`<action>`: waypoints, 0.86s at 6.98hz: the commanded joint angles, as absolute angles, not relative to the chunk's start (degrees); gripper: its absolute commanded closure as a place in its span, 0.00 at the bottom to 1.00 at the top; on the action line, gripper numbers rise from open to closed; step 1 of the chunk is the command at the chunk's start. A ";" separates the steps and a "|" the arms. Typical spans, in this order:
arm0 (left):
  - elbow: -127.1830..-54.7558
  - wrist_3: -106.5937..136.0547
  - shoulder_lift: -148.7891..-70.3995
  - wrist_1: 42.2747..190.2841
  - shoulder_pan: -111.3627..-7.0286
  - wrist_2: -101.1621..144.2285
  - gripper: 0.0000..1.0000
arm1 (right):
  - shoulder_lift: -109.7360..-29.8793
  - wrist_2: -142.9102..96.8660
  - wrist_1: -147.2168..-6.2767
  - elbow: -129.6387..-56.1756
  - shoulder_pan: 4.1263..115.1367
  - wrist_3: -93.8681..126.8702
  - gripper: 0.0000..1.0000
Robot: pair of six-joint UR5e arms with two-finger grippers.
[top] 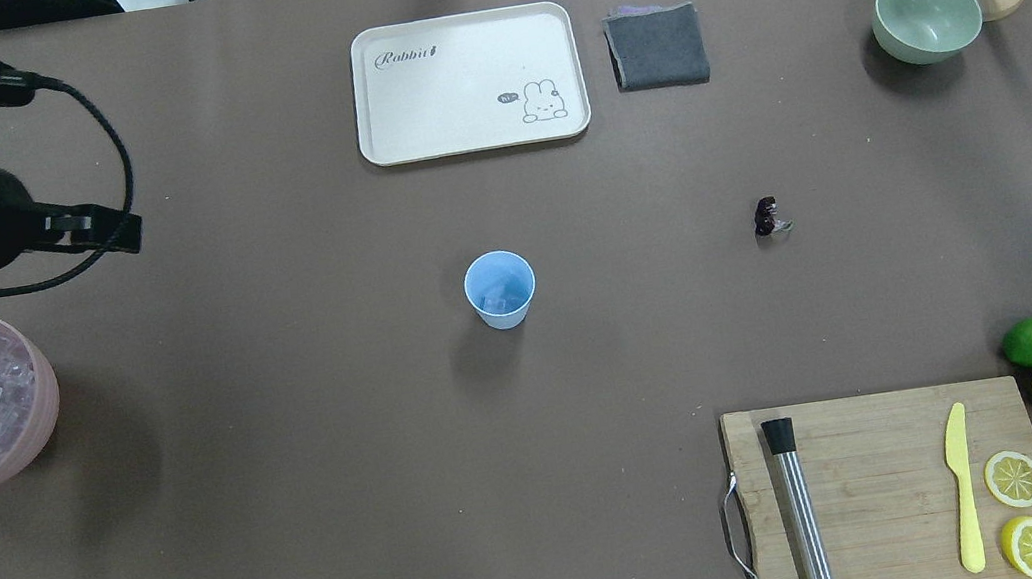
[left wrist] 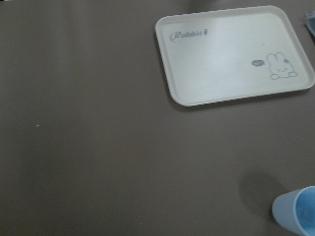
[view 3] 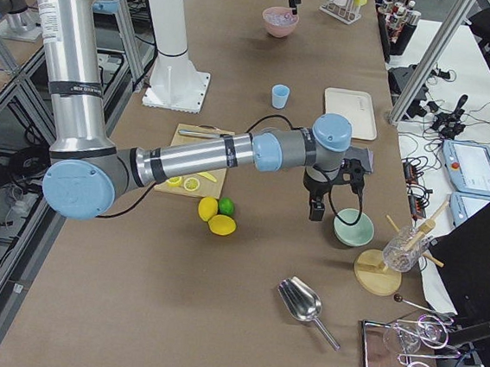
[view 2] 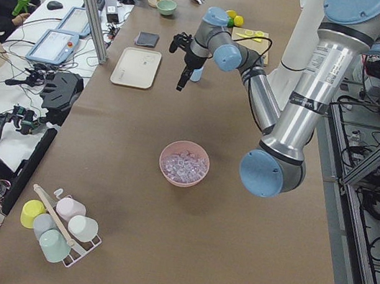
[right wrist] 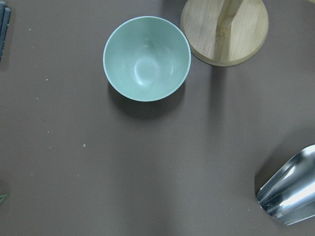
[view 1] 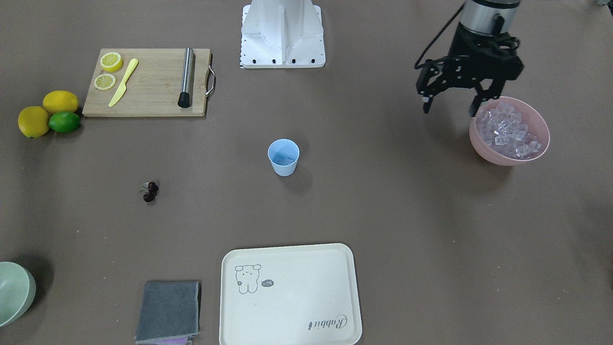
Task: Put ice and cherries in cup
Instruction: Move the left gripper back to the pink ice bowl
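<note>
Tray [view 1: 287, 297] nearest me, then the left gripper [view 1: 450, 109] hanging wide with nothing in it near the pink bowl [view 1: 498, 160] of ice [view 1: 507, 132] — cup [view 1: 283, 157] mid-table looks to hold a cube or two, cherries [view 1: 151, 191] lie well apart on the table [view 1: 383, 215], not yet in; right gripper [view 3: 316, 209] spread wide too.

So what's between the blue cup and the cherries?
Nothing; in the overhead view, only bare brown table separates the small light blue plastic cup and the dark red cherry cluster.
</note>
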State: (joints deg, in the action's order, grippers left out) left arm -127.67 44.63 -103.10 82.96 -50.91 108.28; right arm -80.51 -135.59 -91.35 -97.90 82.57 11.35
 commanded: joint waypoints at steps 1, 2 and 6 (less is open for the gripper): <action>-128.59 36.14 -92.34 87.50 -55.62 109.42 0.03 | -80.16 -135.44 -91.32 -97.91 81.74 11.34 0.00; -126.23 36.21 -84.89 97.72 -57.03 109.51 0.03 | -79.90 -135.53 -91.32 -97.91 81.30 11.34 0.00; -109.43 35.95 -74.36 129.63 -61.00 115.93 0.03 | -79.37 -135.44 -91.32 -98.00 81.21 11.34 0.00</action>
